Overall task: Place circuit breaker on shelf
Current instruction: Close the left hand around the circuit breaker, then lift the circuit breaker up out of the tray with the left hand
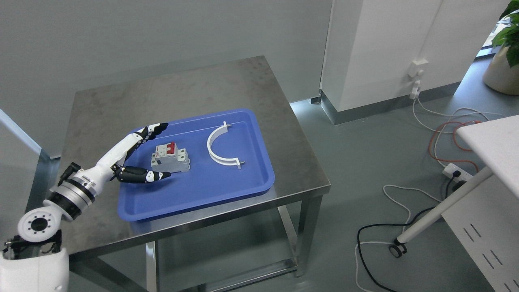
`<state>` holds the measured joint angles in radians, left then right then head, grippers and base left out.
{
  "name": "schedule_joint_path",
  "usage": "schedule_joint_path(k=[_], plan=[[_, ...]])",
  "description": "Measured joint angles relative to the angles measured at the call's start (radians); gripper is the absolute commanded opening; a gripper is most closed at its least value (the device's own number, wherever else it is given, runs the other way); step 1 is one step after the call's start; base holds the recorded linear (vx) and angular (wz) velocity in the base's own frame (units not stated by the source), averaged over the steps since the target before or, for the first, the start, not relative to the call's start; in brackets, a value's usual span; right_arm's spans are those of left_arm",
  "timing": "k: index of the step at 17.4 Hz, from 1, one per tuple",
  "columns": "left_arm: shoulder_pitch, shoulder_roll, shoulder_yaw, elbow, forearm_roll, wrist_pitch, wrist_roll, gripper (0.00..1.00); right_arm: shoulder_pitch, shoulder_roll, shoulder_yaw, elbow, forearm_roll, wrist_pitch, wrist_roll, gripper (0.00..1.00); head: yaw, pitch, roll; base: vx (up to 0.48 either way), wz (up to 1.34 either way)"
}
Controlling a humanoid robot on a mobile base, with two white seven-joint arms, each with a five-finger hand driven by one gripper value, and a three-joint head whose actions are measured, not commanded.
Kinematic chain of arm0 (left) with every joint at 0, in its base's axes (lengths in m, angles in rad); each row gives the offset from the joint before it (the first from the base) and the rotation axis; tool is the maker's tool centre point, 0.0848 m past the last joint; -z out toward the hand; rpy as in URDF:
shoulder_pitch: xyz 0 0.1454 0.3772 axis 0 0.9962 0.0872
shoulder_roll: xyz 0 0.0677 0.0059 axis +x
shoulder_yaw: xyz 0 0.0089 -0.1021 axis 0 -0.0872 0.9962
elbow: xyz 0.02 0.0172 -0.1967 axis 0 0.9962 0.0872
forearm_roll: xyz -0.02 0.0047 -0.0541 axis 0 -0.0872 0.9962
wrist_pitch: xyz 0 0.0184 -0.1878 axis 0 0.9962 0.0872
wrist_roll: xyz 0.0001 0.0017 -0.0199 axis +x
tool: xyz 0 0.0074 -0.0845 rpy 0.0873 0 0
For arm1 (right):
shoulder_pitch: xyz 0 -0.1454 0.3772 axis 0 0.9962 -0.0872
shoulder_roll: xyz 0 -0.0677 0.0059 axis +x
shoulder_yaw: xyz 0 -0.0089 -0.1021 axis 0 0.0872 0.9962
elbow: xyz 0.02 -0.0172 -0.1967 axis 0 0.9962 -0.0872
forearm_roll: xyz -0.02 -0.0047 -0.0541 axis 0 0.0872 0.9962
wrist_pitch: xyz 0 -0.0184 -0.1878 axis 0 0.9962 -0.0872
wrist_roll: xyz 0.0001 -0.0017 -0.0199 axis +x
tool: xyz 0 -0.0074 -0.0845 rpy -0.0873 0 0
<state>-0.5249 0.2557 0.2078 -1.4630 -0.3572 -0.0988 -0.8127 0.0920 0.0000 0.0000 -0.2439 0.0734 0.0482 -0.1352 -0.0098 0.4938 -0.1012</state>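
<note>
A grey circuit breaker (171, 158) with red switches lies in the blue tray (227, 186) on the steel table (170, 89). My left hand (160, 152) reaches in from the lower left, fingers spread. The upper fingers (152, 130) stretch above the breaker's left side and the thumb (148, 175) lies just below it. The breaker sits between them, and the hand does not grip it. My right hand is out of view.
A white curved bracket (219, 146) lies in the tray right of the breaker. Below the tabletop is an open frame of legs and rails. Cables (405, 211) and a power strip (456, 172) lie on the floor at right, beside a white table (492, 140).
</note>
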Motion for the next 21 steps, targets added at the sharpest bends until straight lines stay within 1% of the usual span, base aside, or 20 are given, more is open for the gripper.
schedule_joint_path(k=[2, 3, 4, 7, 8, 9, 12, 14, 16, 18, 19, 20, 21], plan=[[-0.008, 0.008, -0.010, 0.019, -0.030, 0.000, -0.004, 0.65, 0.000, 0.000, 0.000, 0.000, 0.000, 0.000, 0.000, 1.00, 0.0000, 0.000, 0.000, 0.008, -0.02], [-0.010, 0.011, -0.014, 0.027, -0.040, 0.000, -0.004, 0.60, 0.000, 0.000, 0.000, 0.000, 0.000, 0.000, 0.000, 1.00, 0.0000, 0.000, 0.000, 0.005, -0.03], [-0.012, 0.013, -0.016, 0.033, -0.049, 0.001, -0.006, 0.53, 0.000, 0.000, 0.000, 0.000, 0.000, 0.000, 0.000, 1.00, 0.0000, 0.000, 0.000, 0.005, -0.03], [-0.017, 0.013, -0.018, 0.053, -0.066, -0.003, -0.009, 0.16, 0.000, 0.000, 0.000, 0.000, 0.000, 0.000, 0.004, 1.00, 0.0000, 0.000, 0.000, 0.004, 0.03], [-0.018, 0.010, -0.015, 0.060, -0.071, -0.023, -0.008, 0.09, 0.000, 0.000, 0.000, 0.000, 0.000, 0.000, 0.004, 1.00, 0.0000, 0.000, 0.000, 0.004, 0.04], [-0.019, 0.005, -0.010, 0.065, -0.074, -0.050, -0.009, 0.06, 0.000, 0.000, 0.000, 0.000, 0.000, 0.000, 0.004, 1.00, 0.0000, 0.000, 0.000, 0.000, 0.00], [-0.032, -0.031, 0.028, 0.080, -0.066, -0.094, -0.015, 0.05, 0.000, 0.000, 0.000, 0.000, 0.000, 0.000, 0.002, 1.00, 0.0000, 0.000, 0.000, 0.002, -0.02], [-0.061, -0.060, 0.061, 0.087, -0.015, -0.099, -0.008, 0.05, 0.000, 0.000, 0.000, 0.000, 0.000, 0.000, 0.001, 1.00, 0.0000, 0.000, 0.000, 0.011, 0.02], [-0.095, -0.095, 0.107, 0.092, 0.065, -0.101, 0.019, 0.08, 0.000, 0.000, 0.000, 0.000, 0.000, 0.000, 0.000, 1.00, 0.0000, 0.000, 0.000, 0.021, 0.00], [-0.120, -0.123, 0.150, 0.096, 0.132, -0.100, 0.089, 0.09, 0.000, 0.000, 0.000, 0.000, 0.000, 0.000, 0.000, 1.00, 0.0000, 0.000, 0.000, 0.010, -0.04], [-0.126, -0.136, 0.168, 0.098, 0.159, -0.126, 0.140, 0.09, 0.000, 0.000, 0.000, 0.000, 0.000, 0.000, 0.000, 1.00, 0.0000, 0.000, 0.000, 0.001, -0.05], [-0.127, -0.147, 0.184, 0.100, 0.181, -0.153, 0.208, 0.09, 0.000, 0.000, 0.000, 0.000, 0.000, 0.000, 0.000, 1.00, 0.0000, 0.000, 0.000, 0.000, 0.00], [-0.127, -0.158, 0.201, 0.100, 0.203, -0.179, 0.290, 0.12, 0.000, 0.000, 0.000, 0.000, 0.000, 0.000, -0.001, 1.00, 0.0000, 0.000, 0.000, 0.000, 0.00]])
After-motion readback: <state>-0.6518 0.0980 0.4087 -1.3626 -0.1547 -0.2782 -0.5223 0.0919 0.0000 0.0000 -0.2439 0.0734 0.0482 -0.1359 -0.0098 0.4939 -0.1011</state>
